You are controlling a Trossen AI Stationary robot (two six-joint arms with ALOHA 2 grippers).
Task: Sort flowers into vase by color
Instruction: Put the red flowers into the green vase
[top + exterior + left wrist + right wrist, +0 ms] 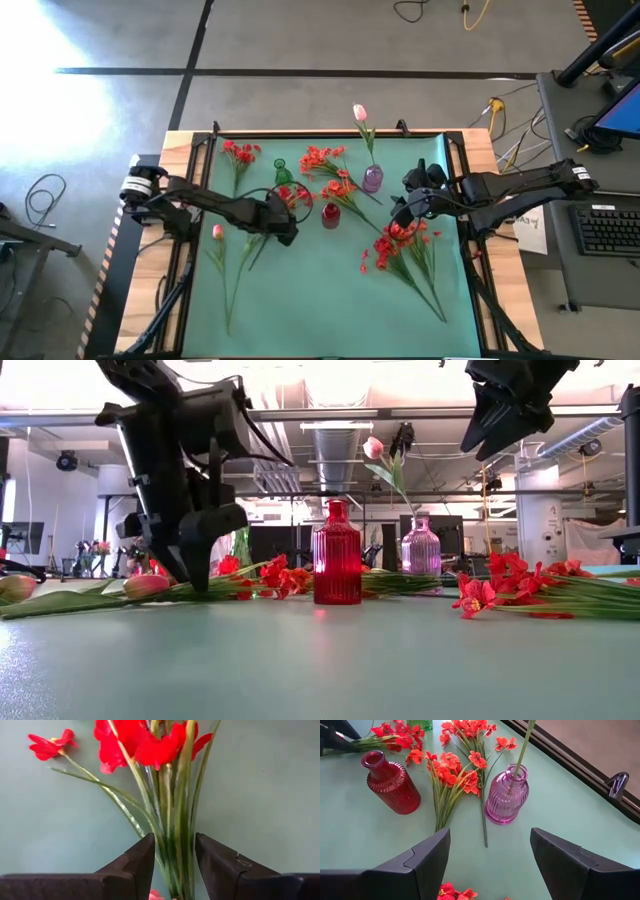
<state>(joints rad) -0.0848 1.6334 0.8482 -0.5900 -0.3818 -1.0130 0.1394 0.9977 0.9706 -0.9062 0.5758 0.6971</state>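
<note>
A bunch of red flowers (pixel 292 195) lies on the green mat, left of the red vase (pixel 330 213). My left gripper (pixel 175 840) points steeply down over its green stems (pixel 175 815), open, with one finger on each side of the bundle and the blossoms (pixel 145 740) beyond the fingertips. In the high view this gripper (pixel 287 228) is at the mat's middle left. My right gripper (pixel 402 208) hangs open above the mat with nothing between its fingers, near the purple vase (pixel 506 795), which holds one pink tulip (pixel 360 113). My left gripper has the stems of the red bunch between its two fingers (pixel 142 855), which come from above and lie across the stems. The gaps on both sides are very narrow, and I cannot tell whether the fingers touch. The bunch lies flat on the mat.
A green vase (pixel 283 172) stands behind the red bunch. Orange-red bunches (pixel 325 160) lie between the vases, another red bunch (pixel 238 153) at the far left, a pink tulip (pixel 217 232) at the left, and a large red bunch (pixel 400 245) under my right arm.
</note>
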